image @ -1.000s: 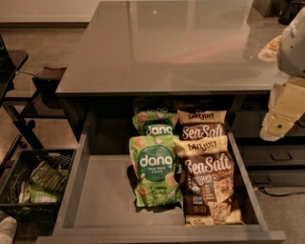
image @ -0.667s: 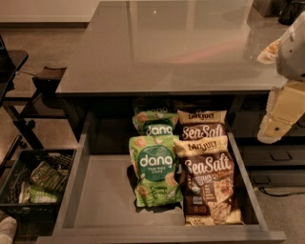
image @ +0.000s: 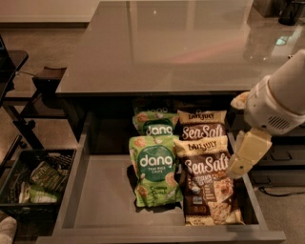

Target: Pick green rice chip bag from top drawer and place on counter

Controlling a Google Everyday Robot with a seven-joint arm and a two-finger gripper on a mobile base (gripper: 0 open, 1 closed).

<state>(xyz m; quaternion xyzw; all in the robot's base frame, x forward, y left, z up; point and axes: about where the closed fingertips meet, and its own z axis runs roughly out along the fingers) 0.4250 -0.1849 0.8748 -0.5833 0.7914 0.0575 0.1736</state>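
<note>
The top drawer (image: 102,200) stands pulled out below the counter (image: 162,47). Two green rice chip bags lie in it: a front one (image: 155,170) lying flat, and a second one (image: 155,125) behind it, partly under the counter edge. Two brown-and-cream "Sea Salt" bags (image: 207,178) lie right of them. My gripper (image: 247,153) hangs at the drawer's right side, over the right edge of the front Sea Salt bag, right of the green bags and holding nothing that I can see.
A black crate (image: 35,183) with green packets sits on the floor left of the drawer. A dark chair or stand (image: 28,100) is at the far left. Dark objects (image: 281,9) stand at the counter's back right corner.
My arm has moved down and to the left, from beside the counter's right edge to the drawer's right side. The bags have not moved.
</note>
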